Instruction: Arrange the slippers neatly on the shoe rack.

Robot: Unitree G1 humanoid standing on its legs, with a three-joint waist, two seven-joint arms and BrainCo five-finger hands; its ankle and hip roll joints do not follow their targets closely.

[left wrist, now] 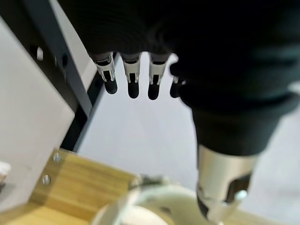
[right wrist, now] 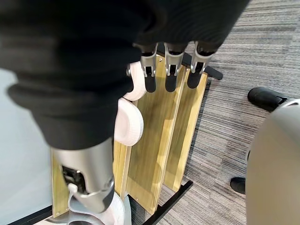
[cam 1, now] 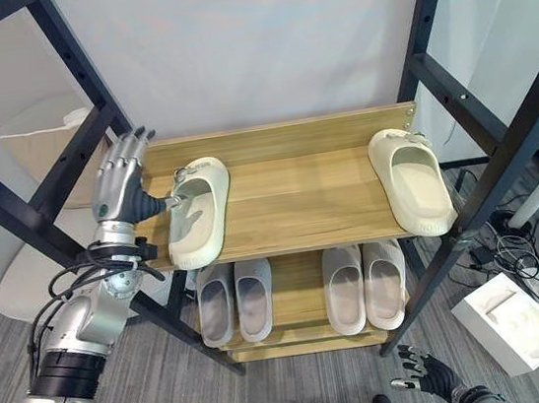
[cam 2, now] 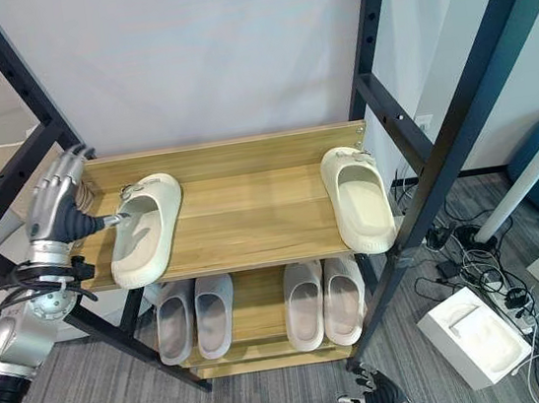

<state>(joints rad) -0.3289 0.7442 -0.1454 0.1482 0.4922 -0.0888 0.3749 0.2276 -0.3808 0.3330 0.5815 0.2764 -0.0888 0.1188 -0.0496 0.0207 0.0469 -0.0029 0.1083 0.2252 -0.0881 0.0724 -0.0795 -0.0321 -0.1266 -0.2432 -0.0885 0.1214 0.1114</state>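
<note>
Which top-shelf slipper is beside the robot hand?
The cream slipper at the shelf's left end; the left robot hand is beside it. The other slipper lies at the right end.

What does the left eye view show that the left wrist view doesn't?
The left eye view takes in the whole shoe rack: a second cream slipper at the right end of the top shelf, two grey pairs below, and the right hand down low. The left wrist view adds the left hand's straight fingertips from close up. Both share the left hand beside the left cream slipper.
</note>
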